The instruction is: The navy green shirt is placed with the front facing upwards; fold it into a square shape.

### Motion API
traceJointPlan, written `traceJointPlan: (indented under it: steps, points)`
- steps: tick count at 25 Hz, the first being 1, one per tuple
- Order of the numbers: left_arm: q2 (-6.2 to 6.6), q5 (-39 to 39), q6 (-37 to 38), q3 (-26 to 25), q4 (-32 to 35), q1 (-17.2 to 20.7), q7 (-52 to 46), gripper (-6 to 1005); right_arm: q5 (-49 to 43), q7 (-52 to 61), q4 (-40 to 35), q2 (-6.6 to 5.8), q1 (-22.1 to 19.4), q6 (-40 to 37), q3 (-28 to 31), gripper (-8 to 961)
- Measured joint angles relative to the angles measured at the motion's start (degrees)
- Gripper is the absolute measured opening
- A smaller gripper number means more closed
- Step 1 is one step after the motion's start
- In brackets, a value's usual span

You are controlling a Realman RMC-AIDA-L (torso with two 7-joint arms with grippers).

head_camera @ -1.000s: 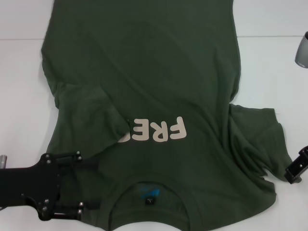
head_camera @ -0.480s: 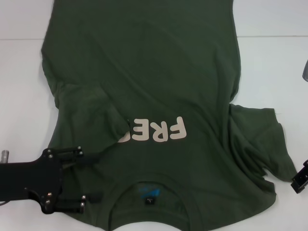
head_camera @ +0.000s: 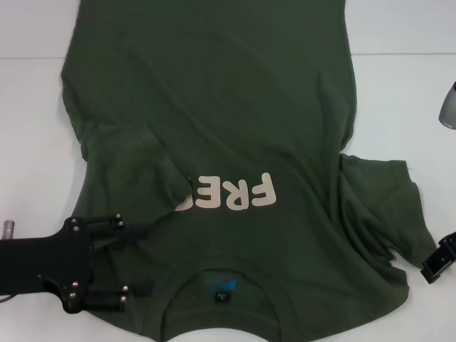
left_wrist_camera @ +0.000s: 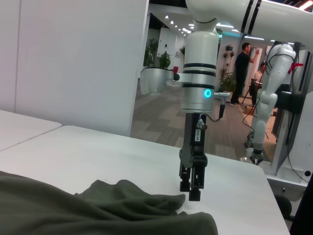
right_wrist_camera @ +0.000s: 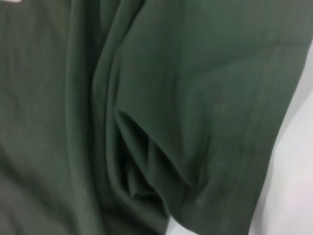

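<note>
The navy green shirt (head_camera: 228,107) lies spread on the white table (head_camera: 32,142), front up, with its collar and neck label (head_camera: 222,286) nearest me. A fold of the left sleeve (head_camera: 153,164) covers the end of the cream lettering (head_camera: 235,194). My left gripper (head_camera: 132,260) is open, and its fingers (head_camera: 135,231) reach over the shirt's left shoulder. My right gripper (head_camera: 436,262) stands just off the rumpled right sleeve (head_camera: 385,206). The left wrist view shows that right gripper (left_wrist_camera: 191,188) upright at the sleeve's edge (left_wrist_camera: 146,200). The right wrist view is filled with creased shirt cloth (right_wrist_camera: 171,98).
A grey part of my right arm (head_camera: 449,107) shows at the right edge. A seam (head_camera: 399,54) crosses the far table. Bare white table lies on both sides of the shirt. The table's far edge (left_wrist_camera: 234,161) and an open hall lie behind the right arm.
My left gripper has shifted slightly away from me over the shoulder. My right gripper has dropped toward the near side beside the right sleeve. The shirt has not moved.
</note>
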Motion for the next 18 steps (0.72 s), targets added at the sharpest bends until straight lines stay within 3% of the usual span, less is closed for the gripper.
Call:
traceJointPlan:
  steps: [18]
  points:
    - [-0.25,0.0,-0.94,0.02,0.0,-0.09,-0.13,811,2.2,-0.79,1.11,-0.16,-0.4,1.84,0.14,728]
